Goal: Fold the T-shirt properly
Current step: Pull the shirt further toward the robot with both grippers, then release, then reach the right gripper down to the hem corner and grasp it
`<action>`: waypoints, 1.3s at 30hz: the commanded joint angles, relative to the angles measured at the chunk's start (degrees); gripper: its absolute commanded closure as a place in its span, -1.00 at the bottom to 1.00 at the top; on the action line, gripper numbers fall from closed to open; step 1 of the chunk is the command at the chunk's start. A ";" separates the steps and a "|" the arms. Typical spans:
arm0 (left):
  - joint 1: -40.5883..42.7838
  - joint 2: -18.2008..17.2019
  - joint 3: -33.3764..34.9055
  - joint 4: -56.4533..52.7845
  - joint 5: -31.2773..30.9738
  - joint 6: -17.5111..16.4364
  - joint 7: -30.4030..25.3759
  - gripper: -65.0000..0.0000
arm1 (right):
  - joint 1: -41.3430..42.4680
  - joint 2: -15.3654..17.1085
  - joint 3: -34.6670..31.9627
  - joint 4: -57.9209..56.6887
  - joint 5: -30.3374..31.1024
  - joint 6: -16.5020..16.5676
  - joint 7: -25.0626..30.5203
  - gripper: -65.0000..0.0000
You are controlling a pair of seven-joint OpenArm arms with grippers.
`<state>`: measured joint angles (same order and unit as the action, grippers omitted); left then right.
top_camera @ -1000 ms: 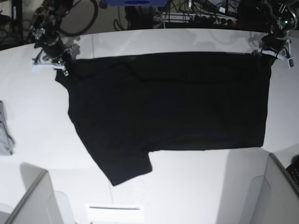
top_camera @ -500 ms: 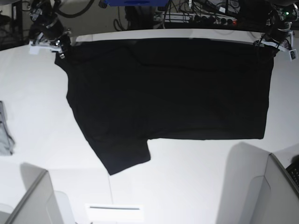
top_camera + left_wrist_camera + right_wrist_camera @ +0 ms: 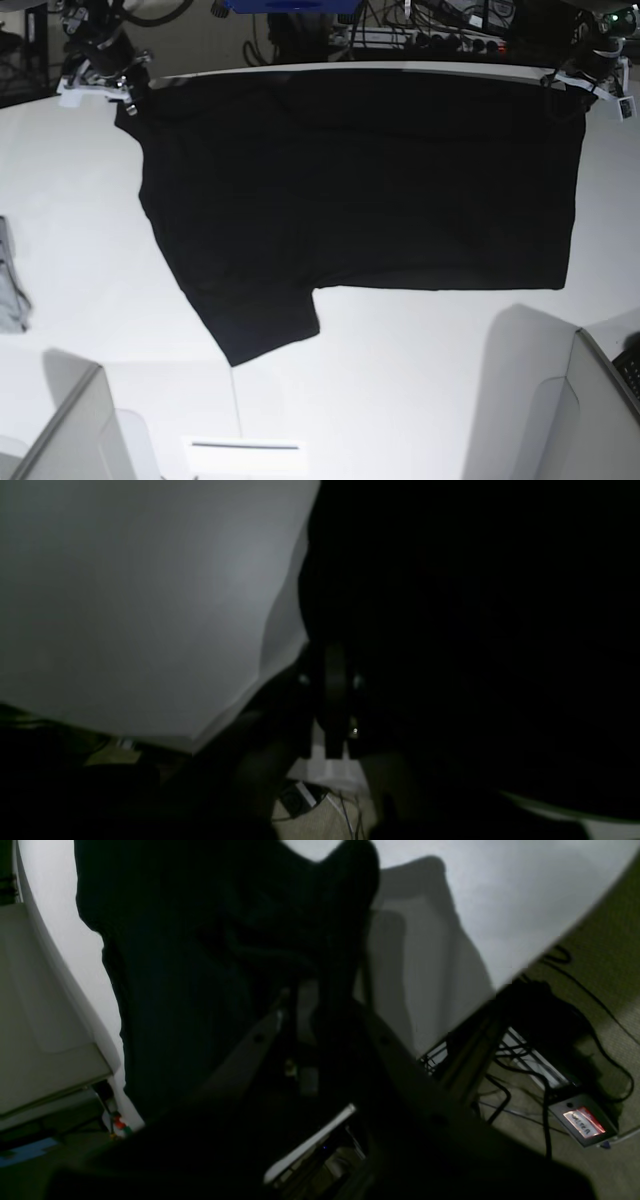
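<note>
Both grippers — left (image 3: 568,88), right (image 3: 124,95) — clamped on T-shirt (image 3: 360,190) corners; cloth spread over table (image 3: 420,400).

Both arms are mostly black. In the base view the right gripper (image 3: 122,92), at the upper left of the frame, has a black body with white plastic pieces and small silvery metal parts. The left gripper (image 3: 570,88), at the upper right, shows white plates against black housing and a small green light just above it. From the left wrist view, dark fingers (image 3: 335,690) rise from a dark mount flanked by two small pale screws.
</note>
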<state>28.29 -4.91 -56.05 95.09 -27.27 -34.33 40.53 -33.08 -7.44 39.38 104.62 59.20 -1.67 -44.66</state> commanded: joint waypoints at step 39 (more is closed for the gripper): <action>-9.70 -7.18 -13.53 5.44 11.13 -0.09 -1.19 0.42 | 17.48 12.76 -0.74 0.13 0.45 0.22 -7.25 -0.03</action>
<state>18.55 -10.83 -69.25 99.37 -15.68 -34.48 40.91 -15.66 4.73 38.50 104.12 58.63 -1.80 -51.96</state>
